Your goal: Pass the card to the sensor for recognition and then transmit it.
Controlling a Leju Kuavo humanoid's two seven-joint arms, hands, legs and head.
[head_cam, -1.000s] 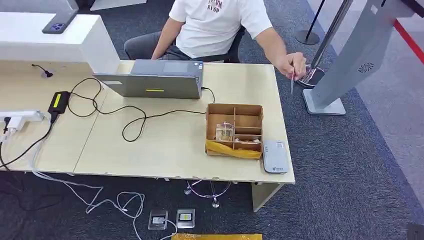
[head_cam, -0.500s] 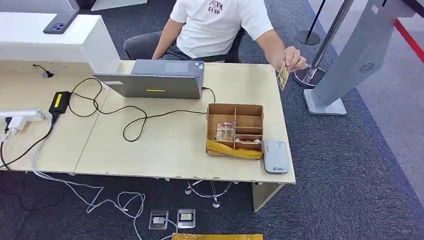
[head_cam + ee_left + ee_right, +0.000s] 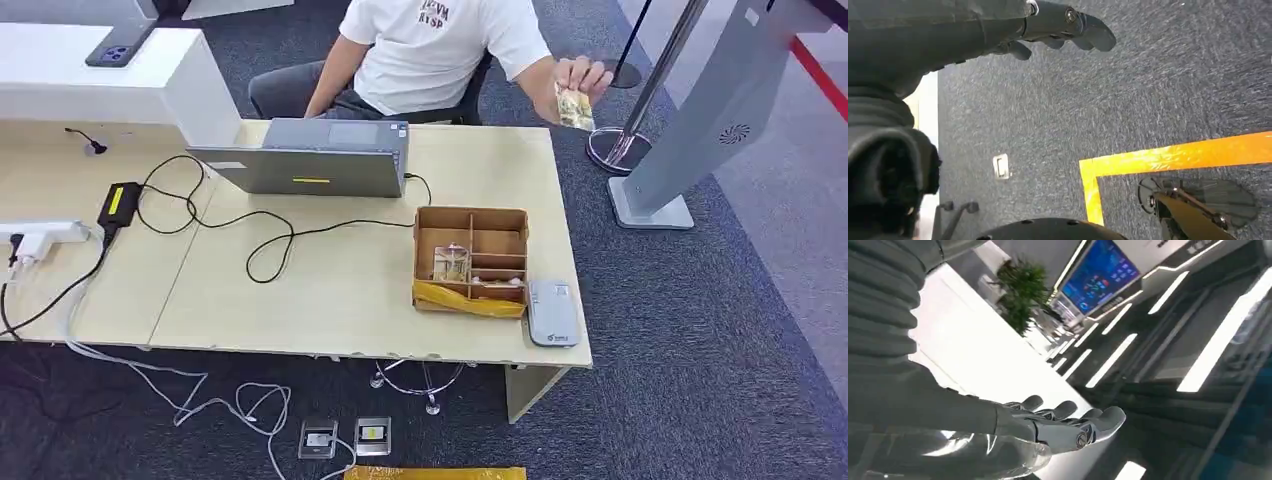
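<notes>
Beyond table (image 3: 330, 300), card (image 3: 574, 108) in person's hand (image 3: 578, 78)

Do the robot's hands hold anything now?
No. The left hand and right hand hold nothing; the yellowish card is pinched by a person's hand.

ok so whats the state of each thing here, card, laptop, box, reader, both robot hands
card: held up in the person's hand, off the table
laptop: open, on the table
box: open-topped, items in its compartments
reader: lying flat at the table edge, nothing on it
left robot hand: holding nothing
right robot hand: fingers extended, holding nothing
</notes>
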